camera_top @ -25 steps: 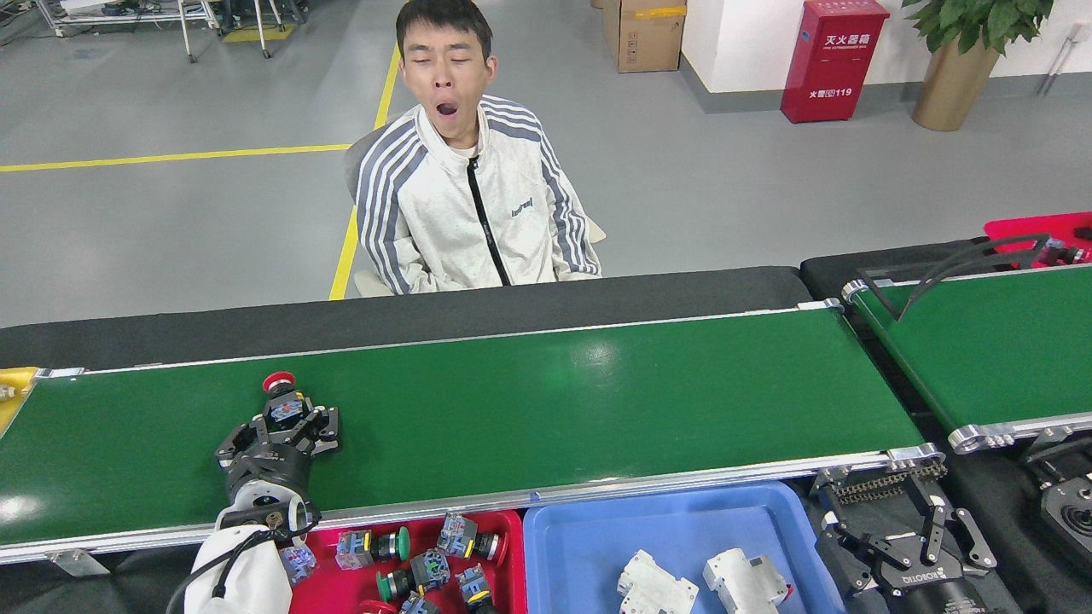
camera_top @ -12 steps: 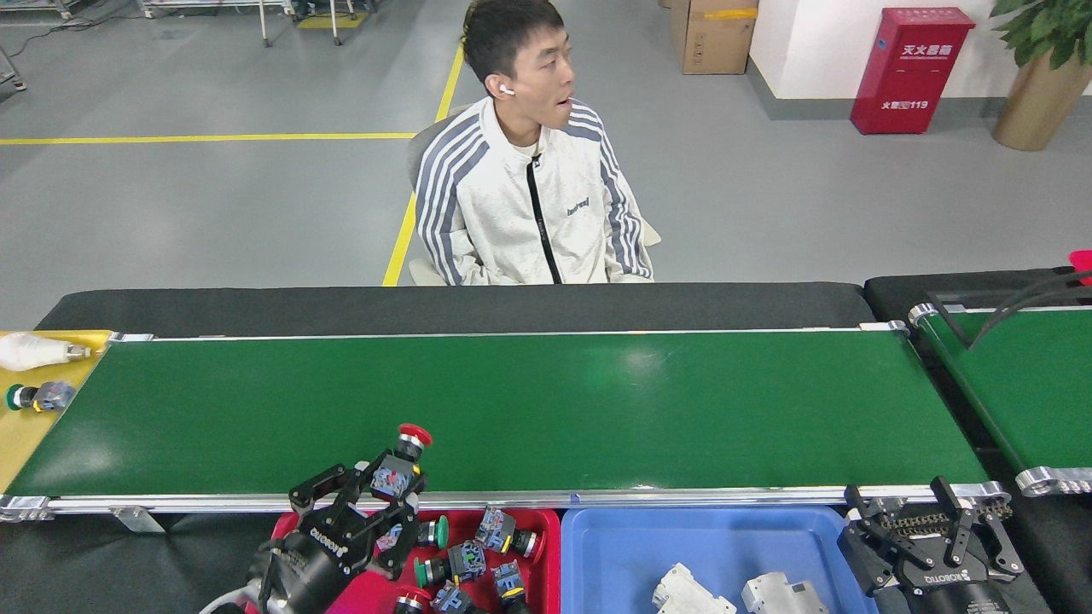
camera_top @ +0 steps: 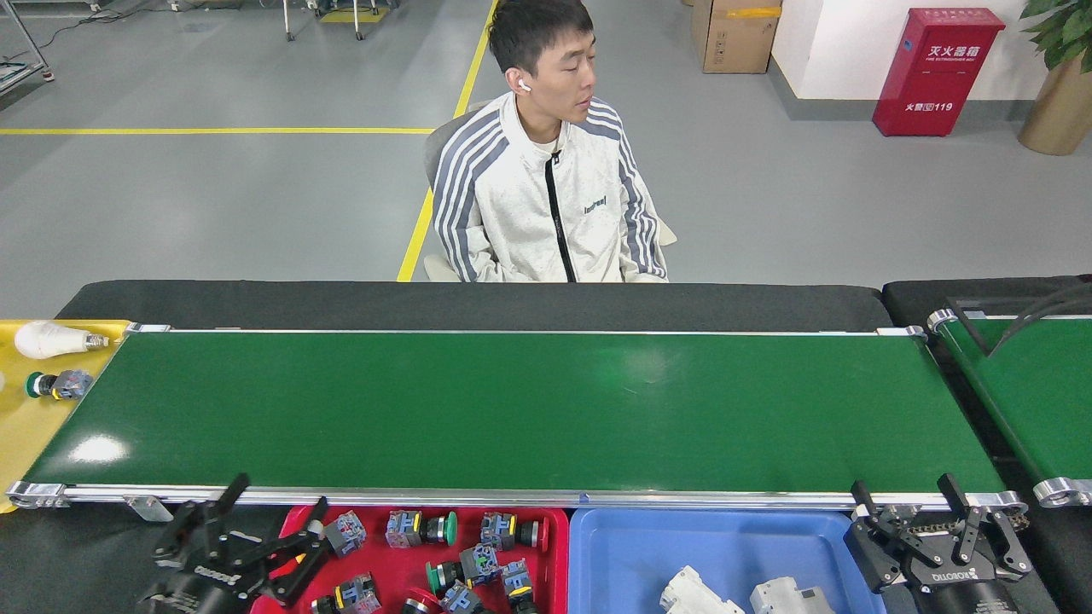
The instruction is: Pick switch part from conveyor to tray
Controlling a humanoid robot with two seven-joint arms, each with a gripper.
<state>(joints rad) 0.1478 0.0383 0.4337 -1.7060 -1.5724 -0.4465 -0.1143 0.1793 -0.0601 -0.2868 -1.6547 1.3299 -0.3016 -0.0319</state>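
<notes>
The left gripper (camera_top: 266, 512) sits just below the near rail of the conveyor (camera_top: 512, 409), at the left edge of the red tray (camera_top: 556, 554). Its jaws are spread wide and hold nothing; one fingertip lies close to a switch part (camera_top: 345, 534) in the tray's top left corner, though contact cannot be confirmed. The right gripper (camera_top: 917, 503) rests below the conveyor's near right corner, beside the blue tray (camera_top: 614, 546), its jaws also spread and empty.

The red tray sits against the conveyor's near rail and holds at least seven switch parts in a loose heap, several with green or red button caps; those at the bottom edge are cut off, so the count is uncertain. The blue tray, right of the red one, holds two white parts (camera_top: 742, 593).

The conveyor's green belt carries no parts. At the conveyor's left end, a yellow surface (camera_top: 26, 426) holds one white light bulb (camera_top: 55, 339) and one green-capped switch part (camera_top: 58, 385). A second green belt (camera_top: 1032, 392) lies past the conveyor's right end.

Beyond the conveyor's far side, a person in a white striped jacket (camera_top: 546, 196) sits facing it. Further back stand a red fire-equipment box (camera_top: 937, 72), a cardboard box (camera_top: 732, 34) and a potted plant (camera_top: 1054, 77).
</notes>
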